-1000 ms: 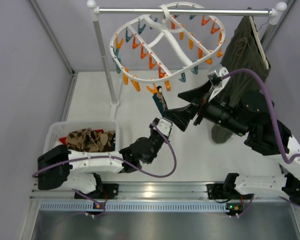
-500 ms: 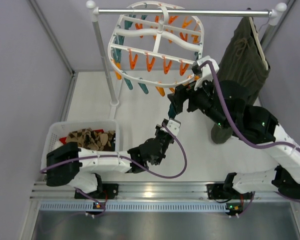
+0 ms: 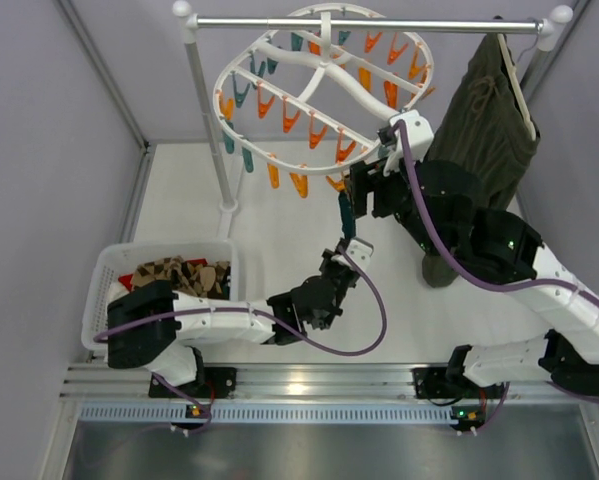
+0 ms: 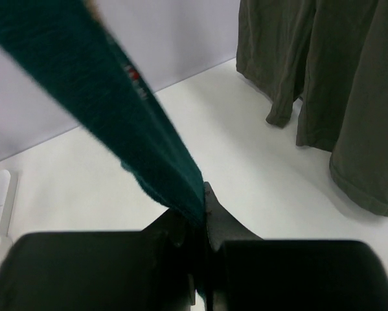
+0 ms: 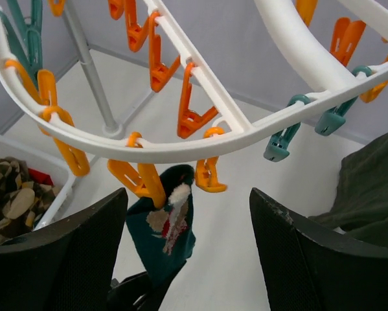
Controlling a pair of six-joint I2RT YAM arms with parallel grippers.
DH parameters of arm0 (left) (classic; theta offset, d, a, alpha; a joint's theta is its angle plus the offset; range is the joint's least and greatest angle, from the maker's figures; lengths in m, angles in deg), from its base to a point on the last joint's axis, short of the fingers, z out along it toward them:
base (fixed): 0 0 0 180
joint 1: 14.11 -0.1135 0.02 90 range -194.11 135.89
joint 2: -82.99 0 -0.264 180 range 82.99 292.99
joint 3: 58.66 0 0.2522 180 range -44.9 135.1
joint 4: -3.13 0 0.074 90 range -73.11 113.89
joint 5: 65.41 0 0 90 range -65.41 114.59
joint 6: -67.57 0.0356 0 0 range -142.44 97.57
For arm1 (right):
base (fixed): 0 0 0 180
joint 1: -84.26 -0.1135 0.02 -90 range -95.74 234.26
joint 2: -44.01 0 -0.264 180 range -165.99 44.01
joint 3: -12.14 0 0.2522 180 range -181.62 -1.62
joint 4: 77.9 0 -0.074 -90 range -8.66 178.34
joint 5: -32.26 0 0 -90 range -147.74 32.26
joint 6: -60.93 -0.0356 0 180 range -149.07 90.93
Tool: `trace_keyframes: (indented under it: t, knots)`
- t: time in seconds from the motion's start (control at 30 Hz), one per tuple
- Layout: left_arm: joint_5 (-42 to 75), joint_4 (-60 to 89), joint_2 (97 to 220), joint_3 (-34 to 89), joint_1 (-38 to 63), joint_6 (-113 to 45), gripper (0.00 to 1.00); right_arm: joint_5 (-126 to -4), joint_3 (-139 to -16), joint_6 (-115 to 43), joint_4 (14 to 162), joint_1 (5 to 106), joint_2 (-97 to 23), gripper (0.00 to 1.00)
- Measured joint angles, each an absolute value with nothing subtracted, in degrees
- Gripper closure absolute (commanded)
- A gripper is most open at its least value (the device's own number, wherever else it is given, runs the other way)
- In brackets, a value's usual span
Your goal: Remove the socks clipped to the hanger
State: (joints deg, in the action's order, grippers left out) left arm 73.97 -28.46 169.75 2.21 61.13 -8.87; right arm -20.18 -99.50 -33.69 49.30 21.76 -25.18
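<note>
White tabletop (image 3: 269, 215) fills the floor of a booth with pale grey walls (image 3: 49, 150), and a metal clothes rail (image 3: 379, 22) on a white post spans the far side. From the right end of that rail hangs a large olive-green garment (image 3: 489, 110), its hem reaching down to the table. Beside it, on the same rail, hangs the big white plastic oval hanger (image 3: 351, 92), tilted, with rows of orange and teal clips along its rim and crossbars. At the near left stands a white plastic basket (image 3: 114, 262) holding a heap of brown-and-tan argyle socks (image 3: 179, 278).

One long dark teal sock (image 3: 346, 215) runs from the near rim of the hanger down to the left gripper (image 3: 347, 250). In the right wrist view its upper end (image 5: 164, 233), showing a fuzzy pale and brown patch, sits just under the rim between two orange clips (image 5: 142, 181); which of them grips it I cannot tell. In the left wrist view the sock (image 4: 116, 110) stretches taut and slanting up out of the left gripper (image 4: 197, 214), whose jaws are clenched on its lower end.

The right gripper (image 5: 187, 194) sits just below the hanger's rim with its jaws spread wide, one on each side of the sock's top, touching neither the sock nor the clips.
</note>
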Motion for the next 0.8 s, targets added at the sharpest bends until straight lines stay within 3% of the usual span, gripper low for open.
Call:
trace_keyframes:
  t: [0.8]
  knots:
    - [74.21,-28.61,173.03,5.58,63.15,-7.23,1.00,-21.18,-98.52,-31.77,50.83,20.88,-32.81,0.33]
